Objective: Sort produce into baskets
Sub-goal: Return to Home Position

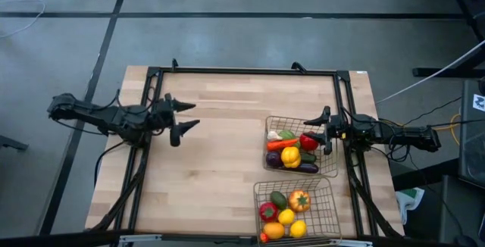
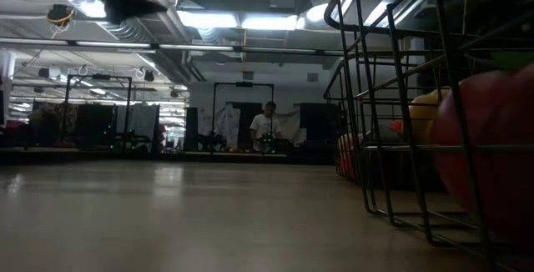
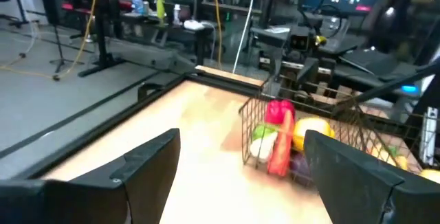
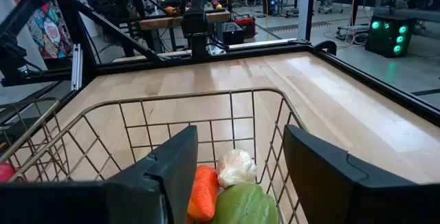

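Note:
Two wire-mesh baskets stand on the table's right half, one farther [image 1: 300, 153] and one at the near edge [image 1: 294, 211]. Each holds several toy fruits and vegetables. The far one holds a yellow pepper [image 1: 290, 156], a red pepper [image 1: 308, 142], an orange carrot [image 4: 203, 191] and white garlic [image 4: 236, 166]. The near one holds a tomato [image 1: 299, 200] and lemons [image 1: 286, 217]. My left gripper [image 1: 182, 118] is open and empty over the bare left half of the table. My right gripper [image 1: 318, 133] is open and empty just above the far basket's right rim.
The black frame rails [image 1: 242, 71] run along the table's far edge and down both sides. The wooden table top [image 1: 212, 171] between my left gripper and the baskets is bare. In the low view a person [image 2: 267, 126] stands far off in the room behind.

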Robot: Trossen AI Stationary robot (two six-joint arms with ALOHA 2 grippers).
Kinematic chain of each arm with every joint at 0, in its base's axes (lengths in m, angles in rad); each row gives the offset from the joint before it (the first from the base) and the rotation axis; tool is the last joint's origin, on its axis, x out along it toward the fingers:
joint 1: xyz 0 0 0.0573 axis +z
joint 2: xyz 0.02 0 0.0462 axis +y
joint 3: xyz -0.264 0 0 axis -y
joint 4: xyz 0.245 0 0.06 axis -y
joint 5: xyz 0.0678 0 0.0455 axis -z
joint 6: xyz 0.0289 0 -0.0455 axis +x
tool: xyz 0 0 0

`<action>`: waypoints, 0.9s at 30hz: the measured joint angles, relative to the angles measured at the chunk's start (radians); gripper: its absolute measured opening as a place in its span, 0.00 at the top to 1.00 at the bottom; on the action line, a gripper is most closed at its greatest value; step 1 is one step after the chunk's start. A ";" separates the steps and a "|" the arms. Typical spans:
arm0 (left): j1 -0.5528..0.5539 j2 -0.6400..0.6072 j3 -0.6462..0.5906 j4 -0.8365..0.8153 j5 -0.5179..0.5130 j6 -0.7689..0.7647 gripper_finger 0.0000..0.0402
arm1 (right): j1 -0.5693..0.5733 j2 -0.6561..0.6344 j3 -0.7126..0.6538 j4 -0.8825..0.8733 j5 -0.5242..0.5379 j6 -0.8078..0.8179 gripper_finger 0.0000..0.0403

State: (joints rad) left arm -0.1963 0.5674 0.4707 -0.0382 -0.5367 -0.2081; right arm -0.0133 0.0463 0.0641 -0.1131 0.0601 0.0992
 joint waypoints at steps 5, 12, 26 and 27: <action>0.000 -0.166 -0.235 0.125 0.002 0.001 0.24 | 0.000 0.000 0.000 0.000 0.000 0.000 0.47; 0.000 -0.409 -0.398 0.135 0.001 0.011 0.24 | 0.000 0.000 0.000 0.000 0.000 0.000 0.47; 0.042 -0.563 -0.454 0.088 -0.100 0.138 0.24 | 0.000 0.000 0.000 0.000 -0.006 0.000 0.47; 0.050 -0.564 -0.454 0.087 -0.097 0.138 0.24 | 0.000 0.000 0.000 -0.001 -0.007 0.000 0.47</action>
State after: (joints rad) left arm -0.1465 0.0036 0.0170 0.0490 -0.6334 -0.0703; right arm -0.0134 0.0461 0.0643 -0.1139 0.0534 0.0992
